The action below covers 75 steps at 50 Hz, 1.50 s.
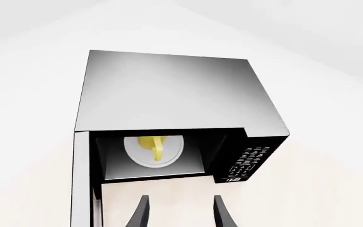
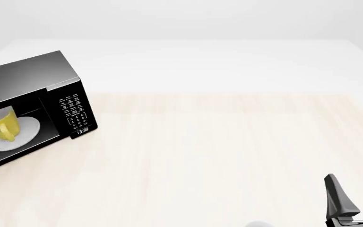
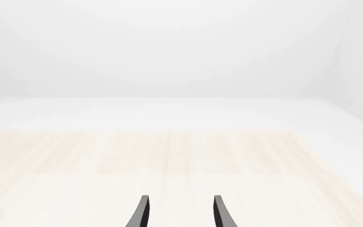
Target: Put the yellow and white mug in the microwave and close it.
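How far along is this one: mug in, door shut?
Mug already sits on the plate inside the microwave. Nothing is in hand: left tool and right tool are both open and empty. The door is open, so closing it remains.

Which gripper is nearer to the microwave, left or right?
Left. The left gripper is open just before the microwave opening; the right gripper is open far across the table.
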Each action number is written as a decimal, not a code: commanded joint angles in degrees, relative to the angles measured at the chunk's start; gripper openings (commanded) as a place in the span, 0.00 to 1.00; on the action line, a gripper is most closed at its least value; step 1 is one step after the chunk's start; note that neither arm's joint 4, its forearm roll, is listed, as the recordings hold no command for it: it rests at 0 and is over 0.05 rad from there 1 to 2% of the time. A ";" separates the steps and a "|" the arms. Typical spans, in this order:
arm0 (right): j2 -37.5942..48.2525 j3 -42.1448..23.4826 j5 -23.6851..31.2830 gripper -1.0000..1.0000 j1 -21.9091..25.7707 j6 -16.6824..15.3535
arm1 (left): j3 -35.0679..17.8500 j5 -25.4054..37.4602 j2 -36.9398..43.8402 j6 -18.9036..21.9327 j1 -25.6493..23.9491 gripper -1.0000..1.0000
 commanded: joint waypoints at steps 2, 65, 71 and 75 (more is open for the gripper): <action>-0.01 0.00 0.00 1.00 0.00 0.00 | -4.99 9.21 -7.51 0.03 -0.38 1.00; 0.00 0.00 0.00 1.00 -0.01 -0.01 | -24.18 26.42 -10.09 1.66 22.66 1.00; 0.00 0.00 0.00 1.00 -0.01 0.01 | -23.83 26.57 -9.15 0.96 24.94 1.00; -0.01 0.00 0.00 1.00 0.01 -0.01 | -23.68 26.47 -8.71 0.57 26.28 1.00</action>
